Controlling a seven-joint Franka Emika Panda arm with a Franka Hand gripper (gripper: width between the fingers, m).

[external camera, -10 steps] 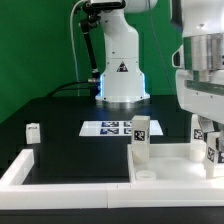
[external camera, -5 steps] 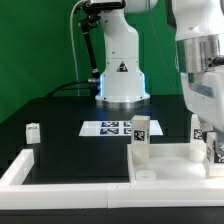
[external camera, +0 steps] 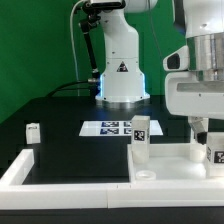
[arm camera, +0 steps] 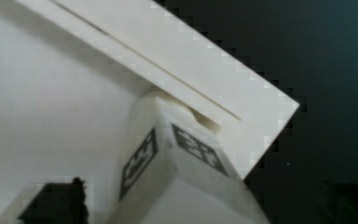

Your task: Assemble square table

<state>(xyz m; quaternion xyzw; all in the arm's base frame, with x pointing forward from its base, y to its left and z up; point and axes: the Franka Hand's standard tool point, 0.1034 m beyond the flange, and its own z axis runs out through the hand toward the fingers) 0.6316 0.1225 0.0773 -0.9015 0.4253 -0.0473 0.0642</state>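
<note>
The square table's white top (external camera: 168, 163) lies at the front on the exterior view's right, raised rim upward. A white tagged leg (external camera: 141, 134) stands upright at its far-left corner. A second leg (external camera: 214, 150) stands at its right side, under my gripper (external camera: 204, 130). The wrist view shows this leg (arm camera: 179, 160) rising from a corner of the top (arm camera: 60, 100). It sits between my dark fingertips (arm camera: 59, 202) with a gap beside it. My gripper (arm camera: 211, 205) is open and grips nothing. A third small leg (external camera: 33, 132) stands alone at the left.
The marker board (external camera: 108, 127) lies flat mid-table in front of the robot base (external camera: 122, 75). White border rails (external camera: 70, 178) run along the front edge and up the left side. Black tabletop (external camera: 70, 145) surrounds the parts.
My gripper has opened and let go of the right-hand leg. The leg stays upright in the table top.
</note>
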